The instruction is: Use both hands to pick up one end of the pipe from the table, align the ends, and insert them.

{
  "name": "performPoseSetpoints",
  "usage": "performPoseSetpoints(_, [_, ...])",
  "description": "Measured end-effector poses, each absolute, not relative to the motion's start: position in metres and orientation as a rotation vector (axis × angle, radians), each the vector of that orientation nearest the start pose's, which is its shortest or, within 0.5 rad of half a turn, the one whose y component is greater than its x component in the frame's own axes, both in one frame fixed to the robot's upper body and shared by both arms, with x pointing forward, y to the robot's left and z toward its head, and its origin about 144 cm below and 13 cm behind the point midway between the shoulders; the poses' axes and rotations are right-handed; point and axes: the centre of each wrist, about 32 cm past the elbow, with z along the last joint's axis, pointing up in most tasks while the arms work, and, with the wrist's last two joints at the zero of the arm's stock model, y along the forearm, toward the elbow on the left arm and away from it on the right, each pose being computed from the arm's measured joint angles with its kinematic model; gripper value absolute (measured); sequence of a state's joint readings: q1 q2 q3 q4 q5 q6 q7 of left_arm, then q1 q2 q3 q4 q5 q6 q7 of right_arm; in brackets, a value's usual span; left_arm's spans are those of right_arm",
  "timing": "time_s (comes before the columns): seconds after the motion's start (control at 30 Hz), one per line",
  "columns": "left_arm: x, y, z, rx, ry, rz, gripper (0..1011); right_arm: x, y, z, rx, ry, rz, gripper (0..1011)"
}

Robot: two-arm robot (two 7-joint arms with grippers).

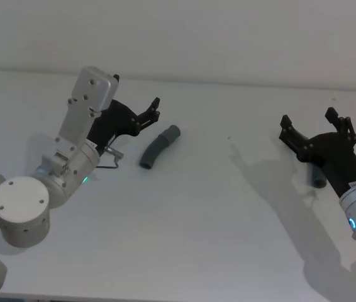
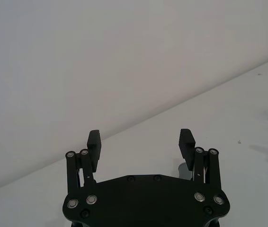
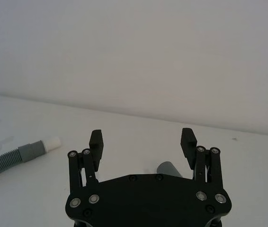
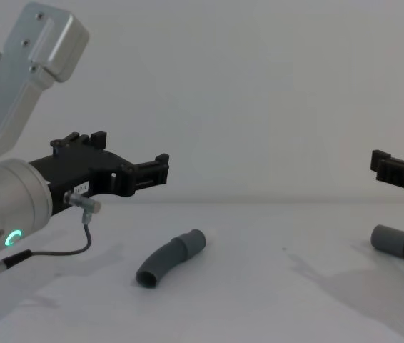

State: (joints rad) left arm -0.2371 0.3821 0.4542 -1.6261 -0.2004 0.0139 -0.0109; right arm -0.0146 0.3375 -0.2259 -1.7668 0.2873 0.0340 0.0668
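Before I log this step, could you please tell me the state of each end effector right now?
Left end effector: open, holding nothing.
Right end effector: open, holding nothing.

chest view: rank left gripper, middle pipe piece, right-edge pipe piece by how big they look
1. left gripper, largest, though nearest the camera
2. middle pipe piece
3. right-edge pipe piece, partly cut off, so unsure

Left gripper (image 1: 155, 108), upper left: black. Right gripper (image 1: 308, 117), right edge: black. Hose piece (image 1: 158, 146), centre: dark grey, ribbed. Second hose piece (image 4: 395, 241), chest view's right edge: grey. Tube stub (image 3: 52, 142): white. Table (image 1: 197, 239): plain white. Left arm (image 1: 24, 211): silver; ring light (image 1: 85, 180) green.
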Motion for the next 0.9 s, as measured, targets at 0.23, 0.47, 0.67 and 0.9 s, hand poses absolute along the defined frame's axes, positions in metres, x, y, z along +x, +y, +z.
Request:
performPoseSetpoints(0.23, [0.492, 0.1984, 1.2044, 0.061, -0.267, 1.124, 1002, 0.4433, -0.2371, 1.1887, 0.026, -0.075, -1.229, 1000])
performPoseSetpoints(0.47, [0.492, 0.1984, 1.2044, 0.061, -0.267, 1.124, 1002, 0.4433, -0.2371, 1.1887, 0.026, -0.075, -1.229, 1000])
performPoseSetpoints(0.67, [0.492, 0.1984, 1.2044, 0.061, -0.267, 1.124, 1002, 0.4433, -0.2371, 1.1887, 0.026, -0.075, -1.229, 1000])
performPoseSetpoints(0.9, [0.492, 0.1984, 1.2044, 0.061, -0.268, 1.124, 1002, 0.4433, -0.2371, 1.1887, 0.026, -0.075, -1.229, 1000])
